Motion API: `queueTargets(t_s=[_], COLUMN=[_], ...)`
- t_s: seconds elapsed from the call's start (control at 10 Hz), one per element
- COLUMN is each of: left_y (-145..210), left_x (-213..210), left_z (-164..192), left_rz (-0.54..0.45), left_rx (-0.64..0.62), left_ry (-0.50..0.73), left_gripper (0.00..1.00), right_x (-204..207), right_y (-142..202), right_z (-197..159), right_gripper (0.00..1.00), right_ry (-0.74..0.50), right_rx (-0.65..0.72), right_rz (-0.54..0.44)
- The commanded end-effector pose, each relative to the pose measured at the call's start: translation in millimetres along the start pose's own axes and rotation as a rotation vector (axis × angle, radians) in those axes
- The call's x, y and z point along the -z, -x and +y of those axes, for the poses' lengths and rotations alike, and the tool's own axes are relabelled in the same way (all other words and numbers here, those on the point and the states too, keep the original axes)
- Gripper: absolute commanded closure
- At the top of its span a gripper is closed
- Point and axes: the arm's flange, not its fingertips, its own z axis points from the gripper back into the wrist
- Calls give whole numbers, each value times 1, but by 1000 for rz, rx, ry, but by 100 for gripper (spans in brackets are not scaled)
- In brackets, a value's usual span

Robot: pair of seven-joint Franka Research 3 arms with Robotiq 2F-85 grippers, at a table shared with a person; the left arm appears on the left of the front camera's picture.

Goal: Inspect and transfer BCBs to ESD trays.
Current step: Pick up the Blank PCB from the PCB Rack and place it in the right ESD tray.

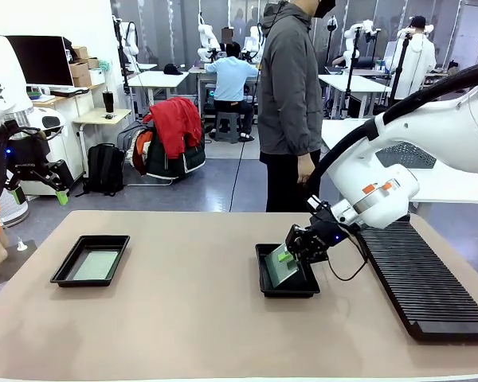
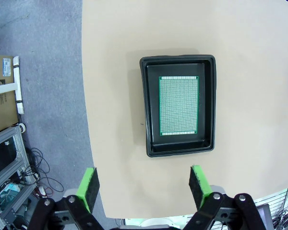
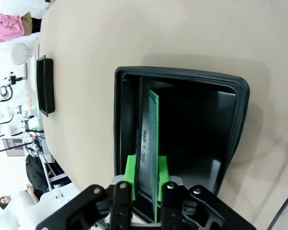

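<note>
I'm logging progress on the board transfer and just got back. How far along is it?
One BCB already lies flat in the left ESD tray. In hand: the right gripper is shut on a second BCB, held on edge and tilted over the right tray, not yet laid flat. Left: setting it down and releasing. The left gripper is open, high above its tray.

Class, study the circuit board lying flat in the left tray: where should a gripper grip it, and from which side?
Grip the board across its two long edges, descending from above; it lies flat in the tray, with bare floor beside those edges for the fingers.
</note>
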Motion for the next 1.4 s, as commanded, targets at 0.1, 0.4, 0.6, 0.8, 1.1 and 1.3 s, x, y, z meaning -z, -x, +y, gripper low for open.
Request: queueTargets(t_s=[0.1,0.4,0.6,0.8,1.1,1.3], left_y=[1,1,1,1,1,1], left_x=[1,1,1,1,1,1], left_z=[1,1,1,1,1,1], left_rz=[-5,-5,-5,-5,-5,-5], left_rx=[5,5,5,5,5,5], left_ry=[3,3,3,3,3,3], left_gripper=[0,0,0,0,0,0], right_x=[-14,-38,-58,-74,-87,-92], right_y=[-1,2,7,12,16,13], right_z=[33,67,88,100,108,110], right_gripper=[36,19,20,1,0,0], right_ry=[202,398,551,633,679,704], right_rx=[25,14,19,31,30,16], right_rz=[4,-2,-3,-10,-19,-24])
